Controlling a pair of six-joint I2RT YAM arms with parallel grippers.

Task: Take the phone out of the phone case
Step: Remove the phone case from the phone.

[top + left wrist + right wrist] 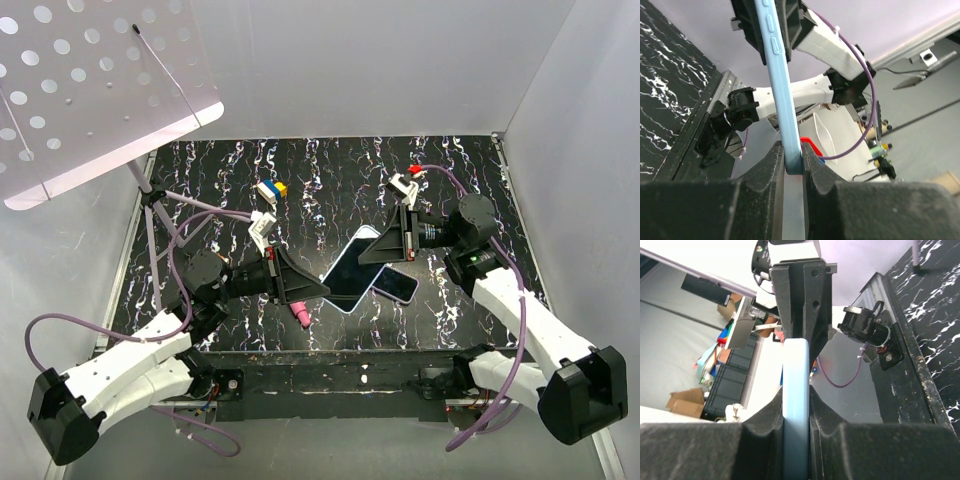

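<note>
In the top view, the phone case (352,268), pale blue at the rim and dark across its face, is held above the black marbled table (230,190). It is gripped at opposite ends by the left gripper (318,288) and the right gripper (385,245). The dark face is judged to be the phone (350,272), seated inside. A second dark slab (398,285) lies just beside the case and partly under it; it looks to be another phone. A pink object (299,314) lies on the table below the left gripper. Both arms are reached forward and bent inward toward each other.

In the left wrist view, the case's thin edge (777,75), with its side buttons, is seen clamped tightly in the left gripper (792,162). The right gripper (771,25) is closed on the far end.

In the right wrist view, the same blue edge (796,385) is pinched in the right gripper (796,400), and the left gripper (802,295) is seen beyond.

The phone is judged to be light, stiff, smooth-sided and breakable. The case is judged to be bendable at its rim, so a corner of the rim would be the best place to take hold and peel.
</note>
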